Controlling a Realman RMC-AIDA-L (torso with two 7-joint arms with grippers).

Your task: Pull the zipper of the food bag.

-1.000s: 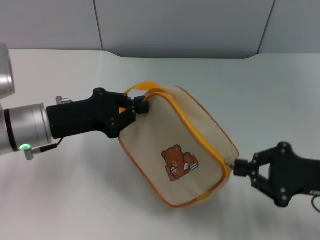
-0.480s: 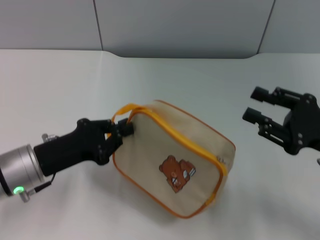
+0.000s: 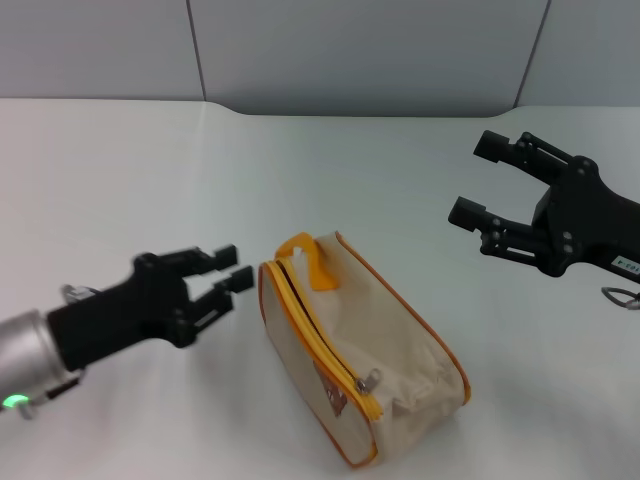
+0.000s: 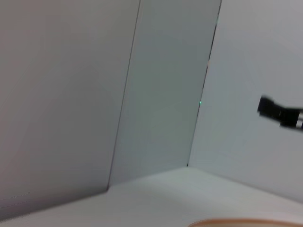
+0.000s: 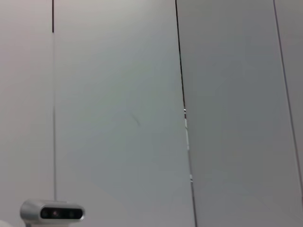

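Note:
The beige food bag (image 3: 400,350) lies on the white table in the head view, its top side up. The orange-yellow zipper (image 3: 315,335) runs along the top, with its silver pull tab (image 3: 370,381) near the front end. The orange loop handle (image 3: 308,257) lies at the far end. My left gripper (image 3: 233,270) is barely open and empty, just left of the bag and apart from it. My right gripper (image 3: 478,182) is open and empty, raised at the right, well away from the bag. A thin edge of the bag (image 4: 246,222) shows in the left wrist view.
The white table (image 3: 120,180) stretches around the bag, with grey wall panels (image 3: 350,50) behind it. The right wrist view shows only wall panels and a small white camera unit (image 5: 52,213). A dark object (image 4: 279,113) shows against the wall in the left wrist view.
My left gripper let go of the bag's handle end and drew back to the left. The bag dropped and now lies zipper side up. My right gripper let go of the bag's lower end and rose away.

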